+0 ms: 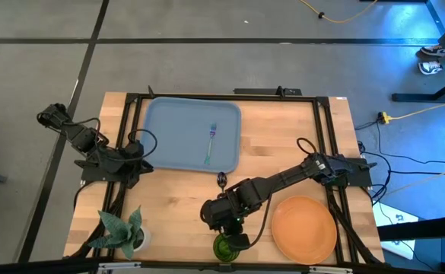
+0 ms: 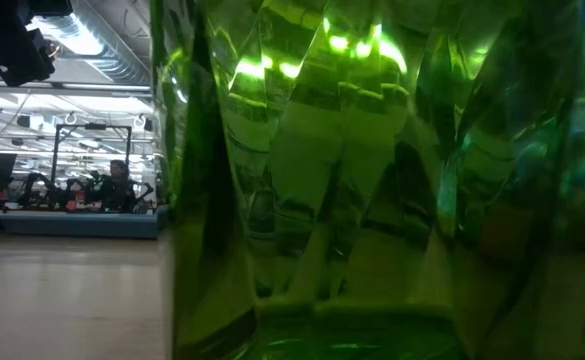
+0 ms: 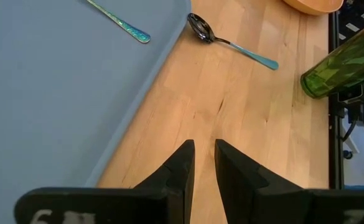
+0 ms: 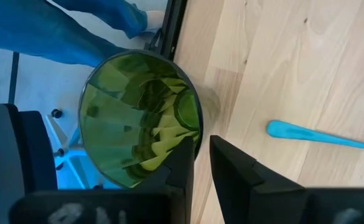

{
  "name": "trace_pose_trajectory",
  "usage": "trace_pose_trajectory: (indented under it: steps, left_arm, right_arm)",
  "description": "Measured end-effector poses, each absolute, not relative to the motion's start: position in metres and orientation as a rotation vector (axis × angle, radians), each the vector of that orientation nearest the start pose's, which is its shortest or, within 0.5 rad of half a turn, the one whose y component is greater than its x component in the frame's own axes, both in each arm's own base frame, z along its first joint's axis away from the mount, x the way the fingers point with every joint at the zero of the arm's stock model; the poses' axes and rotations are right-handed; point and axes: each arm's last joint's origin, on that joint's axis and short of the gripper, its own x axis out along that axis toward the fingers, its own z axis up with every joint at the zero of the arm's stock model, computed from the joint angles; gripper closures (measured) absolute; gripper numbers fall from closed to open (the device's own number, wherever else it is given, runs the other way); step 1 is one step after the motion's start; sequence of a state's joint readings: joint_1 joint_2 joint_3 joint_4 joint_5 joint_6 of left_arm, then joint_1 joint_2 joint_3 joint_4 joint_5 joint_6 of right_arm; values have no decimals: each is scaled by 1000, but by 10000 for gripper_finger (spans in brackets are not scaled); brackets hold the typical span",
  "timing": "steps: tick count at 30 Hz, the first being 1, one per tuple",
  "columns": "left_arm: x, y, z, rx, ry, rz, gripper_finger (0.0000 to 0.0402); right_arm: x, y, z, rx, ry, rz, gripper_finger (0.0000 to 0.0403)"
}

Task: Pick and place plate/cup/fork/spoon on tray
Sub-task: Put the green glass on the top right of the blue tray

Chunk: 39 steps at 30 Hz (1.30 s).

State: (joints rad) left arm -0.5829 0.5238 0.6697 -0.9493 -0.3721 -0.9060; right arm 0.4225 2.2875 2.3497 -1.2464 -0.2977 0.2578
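The green cup (image 1: 226,247) stands at the table's near edge and fills the low view (image 2: 372,180). My right gripper (image 1: 230,230) is over its far rim, not yet shut on it. The orange plate (image 1: 304,227) lies to the cup's right. The spoon (image 1: 222,180) lies on the wood just near of the blue-grey tray (image 1: 169,122), its handle (image 4: 318,137) under my right arm. The fork (image 1: 211,143) lies flat in the tray. My left gripper (image 1: 141,164) is open and empty at the tray's near left corner, also shown in the left wrist view (image 3: 205,155). My right gripper is at the cup's rim (image 4: 198,132), on the side toward the far edge. One finger (image 4: 183,158) is inside the cup and the other (image 4: 231,171) outside. The fingers come from above, slanting down. The cup's base is on the table.
A green plant in a white pot (image 1: 123,232) stands at the near left corner. Black frame rails (image 1: 131,129) run along the table's sides. A person in blue clothing (image 4: 63,31) shows beyond the near edge. Bare wood lies between tray and plate (image 3: 244,112).
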Motion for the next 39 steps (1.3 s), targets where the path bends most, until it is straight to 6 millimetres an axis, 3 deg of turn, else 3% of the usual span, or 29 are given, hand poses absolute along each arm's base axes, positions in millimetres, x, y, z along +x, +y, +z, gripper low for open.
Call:
trace_pose_trajectory:
  steps: [28,39]
  left_arm:
    - [82,-41,262,-494,734,134,345]
    - [82,-41,262,-494,734,134,345]
  right_arm:
    - [432,204,282,165,1261,477,345]
    - [434,206,265,163,1292,467,345]
